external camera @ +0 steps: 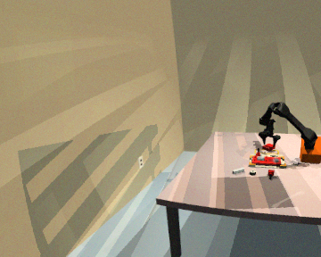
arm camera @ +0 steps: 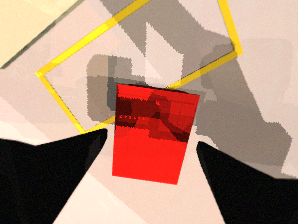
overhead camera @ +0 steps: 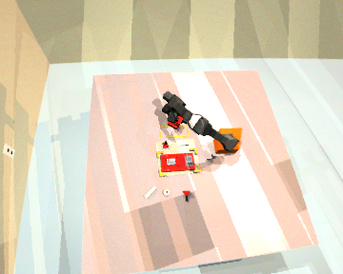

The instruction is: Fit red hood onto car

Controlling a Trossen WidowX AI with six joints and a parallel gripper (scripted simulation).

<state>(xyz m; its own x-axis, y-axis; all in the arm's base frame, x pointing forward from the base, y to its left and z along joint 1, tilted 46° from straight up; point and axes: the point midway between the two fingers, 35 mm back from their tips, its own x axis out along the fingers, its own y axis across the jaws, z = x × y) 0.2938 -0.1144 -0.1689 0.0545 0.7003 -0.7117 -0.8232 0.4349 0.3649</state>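
The red hood (arm camera: 150, 150) (overhead camera: 177, 125) (external camera: 268, 147) lies flat on the table, at the edge of a yellow marked rectangle (arm camera: 50, 84) (overhead camera: 166, 136). My gripper (arm camera: 152, 139) (overhead camera: 175, 117) (external camera: 268, 141) is open. It hangs just above the hood, with one black finger on each side of it and no contact that I can see. The car chassis (overhead camera: 175, 163) (external camera: 265, 160) sits in its jig (overhead camera: 180, 145) in front of the hood, nearer the table's front. Its pegs are too small to make out.
The arm's orange base (overhead camera: 231, 133) (external camera: 311, 153) stands right of the jig. A white bar (overhead camera: 150, 192) (external camera: 238, 170), a small white round part (overhead camera: 166, 192) (external camera: 252, 173) and a small red and black part (overhead camera: 187, 194) (external camera: 270, 173) lie in front of the jig.
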